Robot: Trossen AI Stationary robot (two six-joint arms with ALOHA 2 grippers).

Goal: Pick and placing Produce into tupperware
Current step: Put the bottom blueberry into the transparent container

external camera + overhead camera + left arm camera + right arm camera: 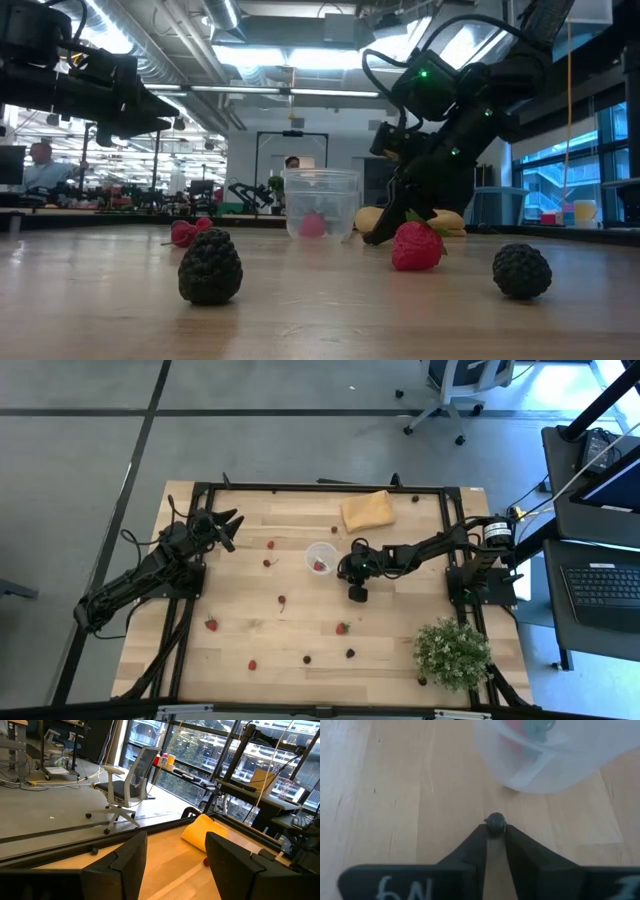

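A: While the left gripper is parked at the far-left edge with fingers spread and nothing in them, is anything held on the right?

B: Yes. A small dark berry is pinched at the very fingertips of the right gripper, seen in its wrist view. Jaws nearly closed on it.

A: Tupperware position?

B: The tupperware is set mid-table, just left of the right gripper and slightly farther away. One red piece is already inside. From the wrist view the cup lies directly ahead of the fingertips, apart, not touching.

A: So the move is judged as lift, carry left and a bit farther, release over the rim?

B: Agreed. Right arm is clearly nearer; left is well apart. Risk is judged to be the cup being nudged, since it is light.

A: Remaining produce?

B: Scattered: strawberry near-left, another strawberry near-centre, dark ones beside it. Orange cloth at the far side, plant near-right.
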